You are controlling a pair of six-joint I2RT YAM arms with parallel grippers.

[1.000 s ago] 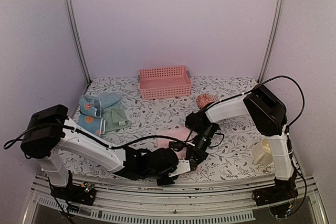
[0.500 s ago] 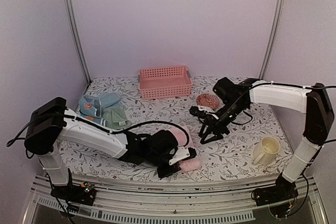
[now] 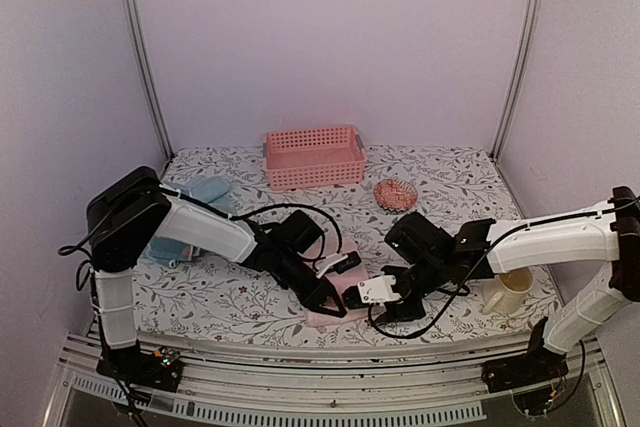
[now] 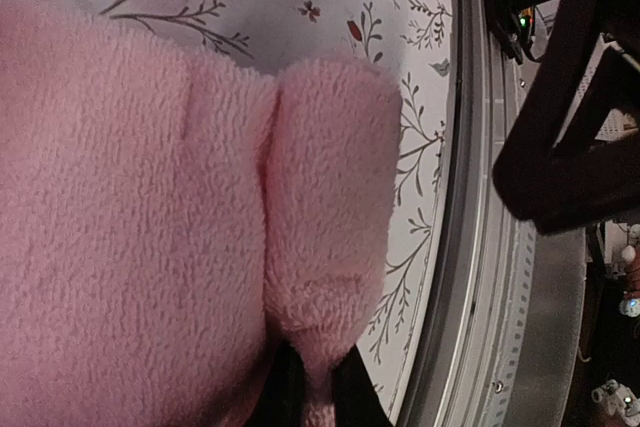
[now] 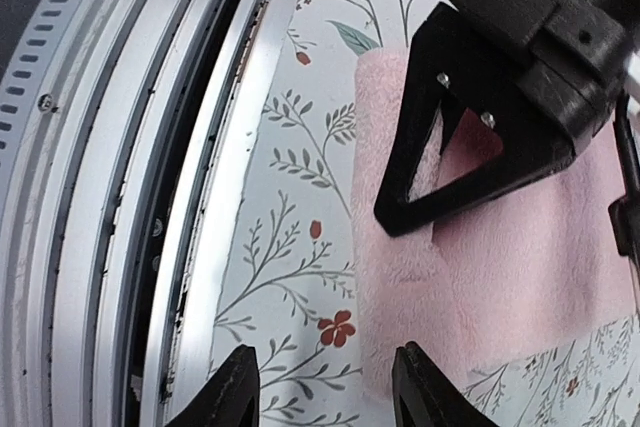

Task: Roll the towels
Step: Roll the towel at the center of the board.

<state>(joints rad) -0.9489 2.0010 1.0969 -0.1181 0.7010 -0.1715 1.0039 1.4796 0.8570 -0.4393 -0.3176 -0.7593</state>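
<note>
Low centre in the top view, the left gripper (image 3: pixel 328 295) pinches the rolled edge of the pink towel (image 4: pixel 150 247); the right gripper (image 5: pixel 325 387) hangs spread just beside it.

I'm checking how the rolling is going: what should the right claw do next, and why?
Probably slide onto the rolled edge of the towel and pinch it: the right claw hangs open over the table beside it, while the left claw grips that edge alone.
</note>
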